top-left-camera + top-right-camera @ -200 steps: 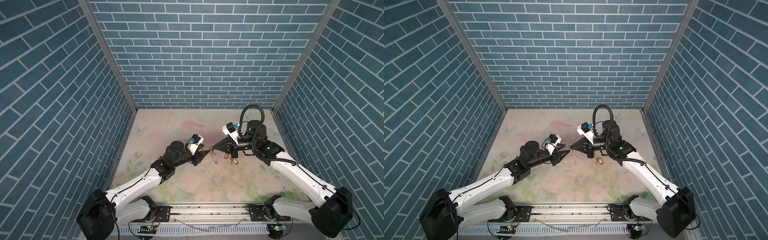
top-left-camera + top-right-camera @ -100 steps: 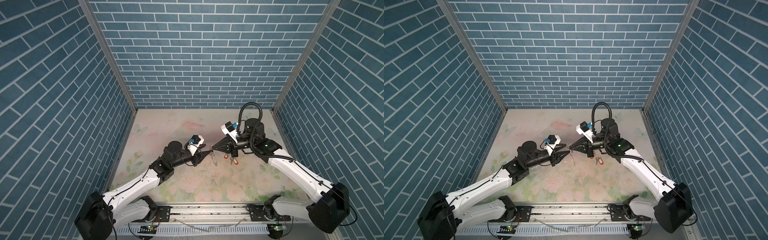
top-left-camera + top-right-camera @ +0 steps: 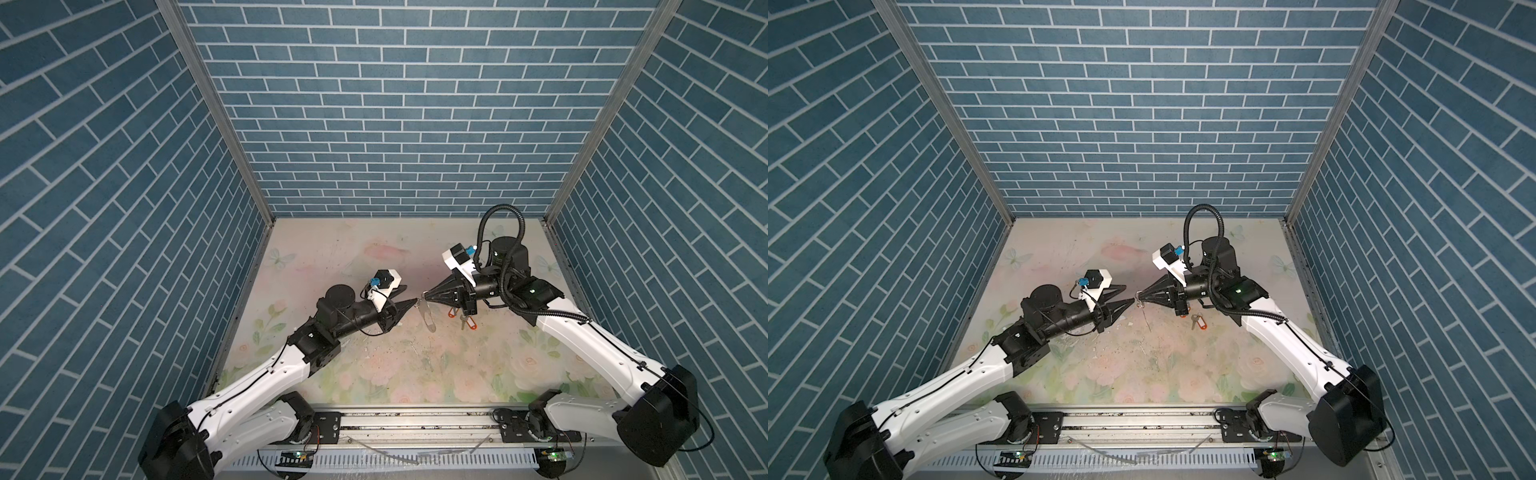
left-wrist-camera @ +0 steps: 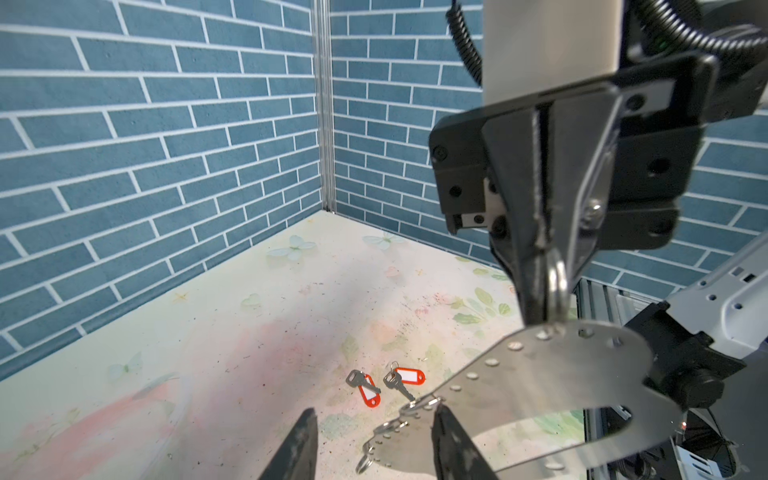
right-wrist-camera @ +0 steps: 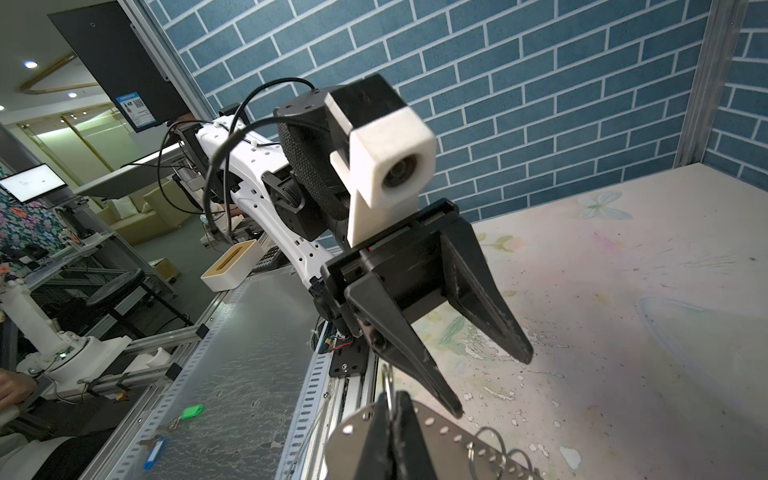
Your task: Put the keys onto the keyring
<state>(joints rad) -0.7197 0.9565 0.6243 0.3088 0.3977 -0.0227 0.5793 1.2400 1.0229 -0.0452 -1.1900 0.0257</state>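
The keyring [image 4: 540,374] is a flat grey metal oval with small silver rings along one edge. It hangs above the table from my right gripper [image 5: 390,395], which is shut on a small ring at its top end. In both top views the keyring [image 3: 428,318] dangles below the right gripper [image 3: 424,296]. My left gripper [image 4: 374,415] is open, and one of its fingers [image 4: 442,415] is right beside the keyring's ringed edge. Its tips [image 3: 409,305] face the right gripper closely. The keys [image 4: 365,388] [image 4: 405,379], both with orange-red tags, lie on the table beyond, under the right arm [image 3: 465,322].
Blue brick walls [image 3: 395,124] enclose the floral table [image 3: 374,374] on three sides. An aluminium rail [image 3: 415,419] runs along the front. Beyond that rail, a green tag [image 5: 191,411] and a blue tag [image 5: 156,451] lie on a grey sheet.
The right gripper with the keyring has hardly moved. The left arm has shifted only slightly. The keys have not moved.
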